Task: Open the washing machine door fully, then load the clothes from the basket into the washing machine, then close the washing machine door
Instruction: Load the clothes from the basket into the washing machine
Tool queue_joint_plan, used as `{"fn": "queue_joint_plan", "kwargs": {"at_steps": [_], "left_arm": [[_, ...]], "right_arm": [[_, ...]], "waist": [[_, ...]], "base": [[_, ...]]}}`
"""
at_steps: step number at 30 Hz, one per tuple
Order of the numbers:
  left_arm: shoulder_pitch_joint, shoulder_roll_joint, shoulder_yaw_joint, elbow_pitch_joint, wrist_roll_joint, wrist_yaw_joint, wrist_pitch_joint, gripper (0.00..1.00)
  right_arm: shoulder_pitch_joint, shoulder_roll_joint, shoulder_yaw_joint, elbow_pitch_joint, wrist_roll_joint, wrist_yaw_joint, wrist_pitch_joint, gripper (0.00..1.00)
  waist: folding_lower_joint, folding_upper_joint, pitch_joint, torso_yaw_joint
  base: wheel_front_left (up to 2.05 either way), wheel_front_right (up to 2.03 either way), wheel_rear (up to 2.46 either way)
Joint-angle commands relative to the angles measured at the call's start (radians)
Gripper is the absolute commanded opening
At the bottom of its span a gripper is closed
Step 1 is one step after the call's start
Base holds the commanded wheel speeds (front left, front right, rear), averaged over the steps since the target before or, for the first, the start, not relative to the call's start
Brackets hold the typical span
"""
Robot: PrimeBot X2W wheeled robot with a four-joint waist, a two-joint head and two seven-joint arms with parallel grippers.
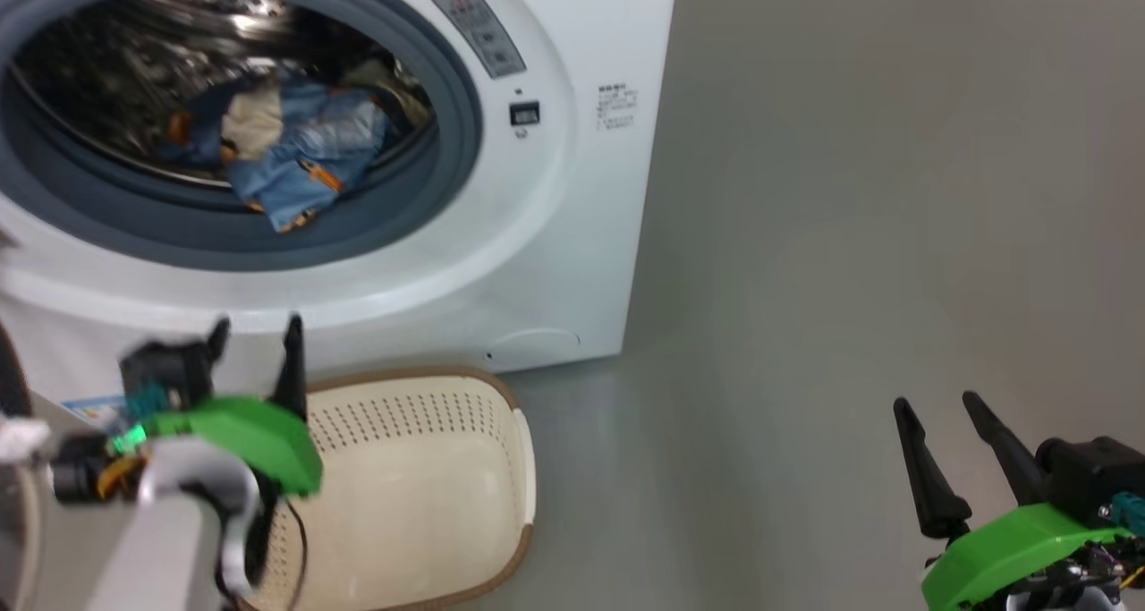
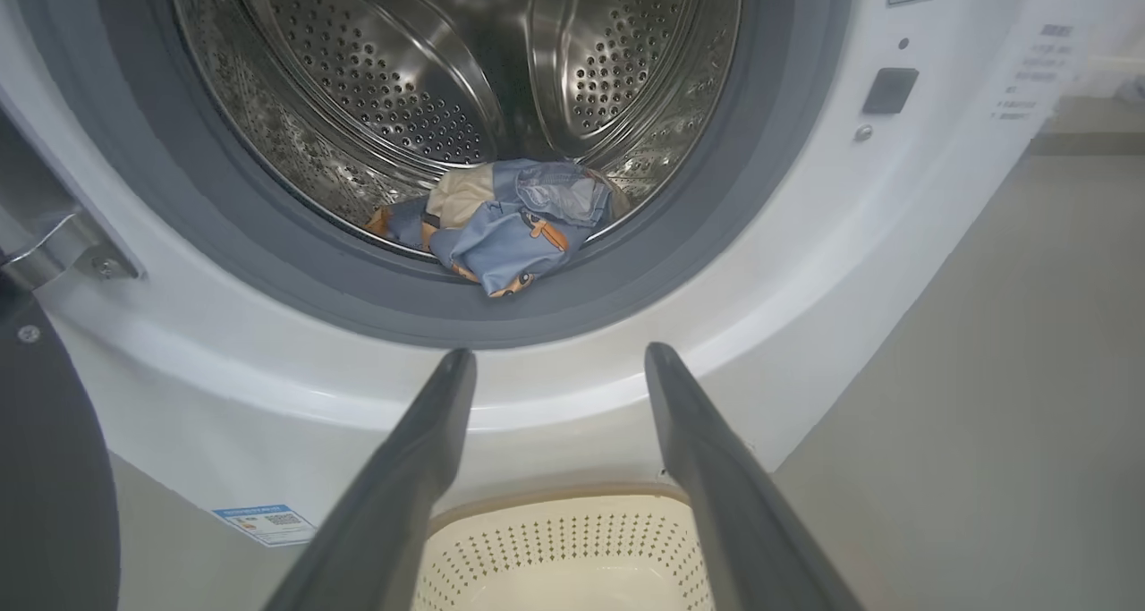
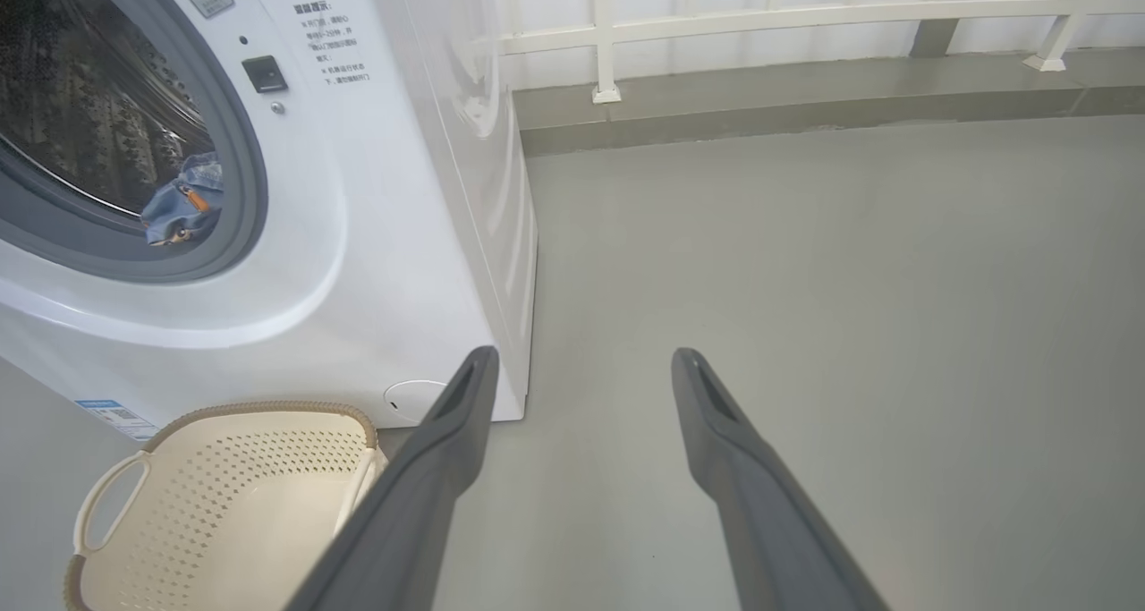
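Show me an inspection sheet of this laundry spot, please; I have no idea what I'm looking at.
Surface: grey floor, smooth.
Job's things: washing machine door swung open to the left; clothes lie inside the washing machine, near the front; basket on the floor before it, looks empty.
Clutter: nothing seen.
Pincers: left pincer open above the basket; right pincer open over the floor; both hold nothing.
Cables: thin dark cable loops at the left wrist.
Surroundings: white railing behind.
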Motion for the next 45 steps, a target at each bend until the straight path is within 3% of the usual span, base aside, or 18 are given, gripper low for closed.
{"fn": "queue_joint_plan", "kwargs": {"at_steps": [1,18,26,30,31,32,33,39,45], "left_arm": [[-0.103,0.044,0.039,0.013,-0.005,-0.014,0.017,1.00],[-0.580,0.213,0.059,0.373,-0.005,-0.064,0.223,1.00],[-0.676,0.256,0.045,0.454,0.015,-0.056,0.257,1.00],[-0.713,0.274,0.038,0.483,0.033,-0.032,0.242,1.00],[-0.721,0.279,0.035,0.486,0.040,-0.023,0.232,0.64],[-0.729,0.281,0.034,0.489,0.045,-0.016,0.221,0.37],[-0.737,0.283,0.033,0.492,0.050,-0.007,0.210,0.00],[-0.770,0.290,0.035,0.509,0.051,0.011,0.153,0.00],[-0.814,0.350,0.047,0.517,0.052,0.002,0.086,0.00]], "right_arm": [[-0.048,-0.007,0.015,-0.024,-0.003,0.004,-0.023,1.00],[-0.166,0.014,0.085,0.116,0.074,0.004,-0.177,1.00],[-0.205,0.014,0.122,0.173,0.104,0.004,-0.224,1.00],[-0.219,0.014,0.136,0.193,0.113,0.004,-0.240,1.00],[-0.221,0.014,0.138,0.196,0.114,0.004,-0.243,1.00],[-0.223,0.014,0.140,0.200,0.115,0.004,-0.246,1.00],[-0.225,0.014,0.141,0.203,0.115,0.004,-0.248,1.00],[-0.231,0.014,0.151,0.214,0.121,0.004,-0.255,1.00],[-0.242,0.014,0.177,0.216,0.131,0.004,-0.258,1.00]], "waist": [[-0.0001,0.0000,0.112,-0.061],[-0.0001,0.0000,0.348,-0.230],[-0.0001,0.0000,0.392,-0.256],[-0.0001,0.0000,0.404,-0.262],[-0.0001,0.0000,0.406,-0.262],[-0.0001,0.0000,0.409,-0.262],[-0.0001,0.0000,0.411,-0.262],[-0.0001,0.0000,0.423,-0.266],[-0.0001,0.0000,0.458,-0.301]], "base": [[0.00,0.00,0.00],[0.00,0.00,0.00],[0.00,0.00,0.00],[0.00,0.00,0.00],[0.00,0.00,0.00],[0.00,0.00,0.00],[0.00,0.00,0.00],[0.00,0.00,0.00],[0.00,0.00,0.00]]}}
